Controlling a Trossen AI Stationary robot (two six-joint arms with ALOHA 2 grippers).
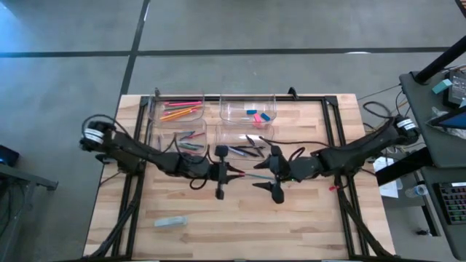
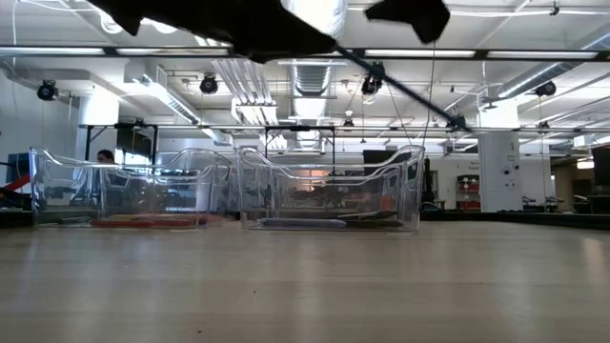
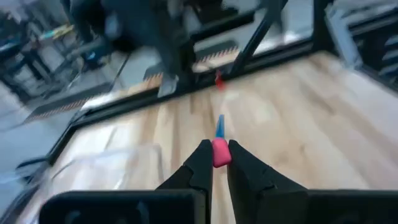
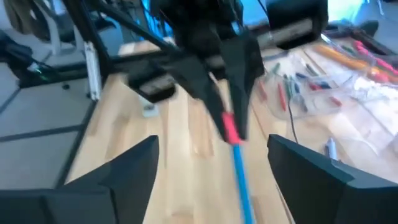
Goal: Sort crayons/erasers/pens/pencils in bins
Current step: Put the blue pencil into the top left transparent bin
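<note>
Gripping a long thin blue pencil with a pink-red eraser end (image 3: pixel 219 147), the left gripper (image 1: pixel 231 173) holds it above the wooden counter (image 1: pixel 218 225) at mid-table, just in front of four clear plastic bins (image 1: pixel 247 110). Facing it, the right gripper (image 1: pixel 263 175) has its fingers spread wide around the pencil's far end.
</note>
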